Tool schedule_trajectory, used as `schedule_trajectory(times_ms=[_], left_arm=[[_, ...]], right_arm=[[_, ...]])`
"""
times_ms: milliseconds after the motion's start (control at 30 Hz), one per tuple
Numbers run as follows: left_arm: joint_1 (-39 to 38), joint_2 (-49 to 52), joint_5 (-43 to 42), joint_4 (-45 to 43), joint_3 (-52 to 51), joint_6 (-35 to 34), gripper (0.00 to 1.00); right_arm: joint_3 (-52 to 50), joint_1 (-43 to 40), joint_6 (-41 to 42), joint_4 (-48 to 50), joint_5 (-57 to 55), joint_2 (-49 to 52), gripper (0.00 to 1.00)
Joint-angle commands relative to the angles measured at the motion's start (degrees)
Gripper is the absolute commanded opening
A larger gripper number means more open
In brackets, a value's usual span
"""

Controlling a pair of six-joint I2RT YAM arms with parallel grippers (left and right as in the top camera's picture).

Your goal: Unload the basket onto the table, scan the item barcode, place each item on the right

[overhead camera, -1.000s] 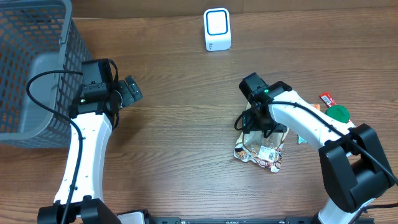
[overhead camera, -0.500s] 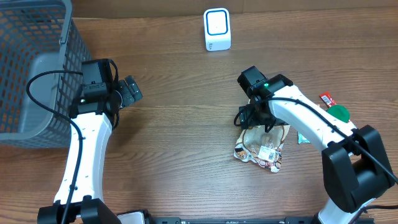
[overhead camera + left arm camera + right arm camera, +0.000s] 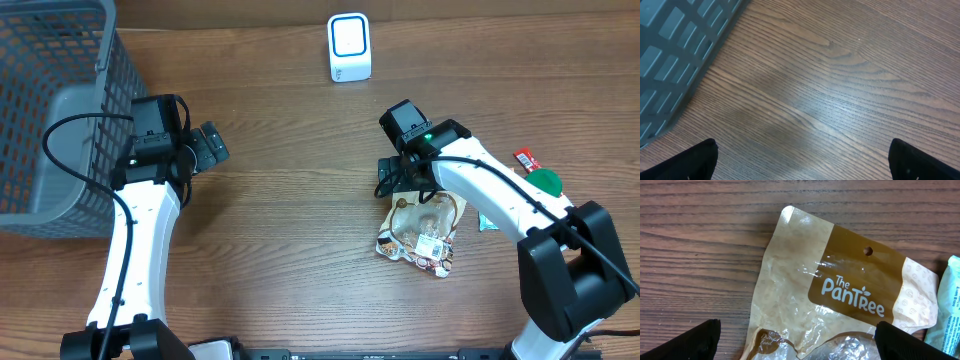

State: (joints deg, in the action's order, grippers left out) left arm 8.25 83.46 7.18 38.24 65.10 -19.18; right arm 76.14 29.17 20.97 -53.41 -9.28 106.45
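Snack pouch (image 3: 422, 232) lies flat right of worktop (image 3: 280, 250) centre, label up, well apart from scanner (image 3: 349, 47) at rear edge. Right gripper (image 3: 393, 180) hovers over its top edge, jaws spread, empty, probably lining up a grasp. Left gripper (image 3: 212, 146) spread, idle beside basket (image 3: 40, 100).

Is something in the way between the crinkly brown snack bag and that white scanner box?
Nothing visible. Only bare wooden table lies between the brown-and-cream snack pouch and the white box-shaped scanner. The open right gripper hangs over the pouch's top edge.
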Motion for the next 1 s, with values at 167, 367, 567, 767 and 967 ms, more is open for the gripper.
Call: schedule_trajectory(times_ms=[167, 367, 567, 767, 967], left_arm=[[-0.07, -0.20, 0.87, 0.11, 0.85, -0.57, 1.00], [-0.07, -0.20, 0.87, 0.11, 0.85, -0.57, 1.00], [-0.07, -0.20, 0.87, 0.11, 0.85, -0.57, 1.00], [-0.07, -0.20, 0.87, 0.11, 0.85, -0.55, 1.00], [-0.07, -0.20, 0.87, 0.09, 0.85, -0.57, 1.00]], right_arm=[[1.18, -0.42, -0.02, 0.48, -0.55, -1.22, 1.00], [1.18, -0.42, -0.02, 0.48, -0.55, -1.22, 1.00], [1.18, -0.42, -0.02, 0.48, -0.55, -1.22, 1.00], [1.18, -0.42, -0.04, 0.48, -0.55, -1.22, 1.00], [1.03, -0.42, -0.02, 0.68, -0.55, -4.33, 1.00]])
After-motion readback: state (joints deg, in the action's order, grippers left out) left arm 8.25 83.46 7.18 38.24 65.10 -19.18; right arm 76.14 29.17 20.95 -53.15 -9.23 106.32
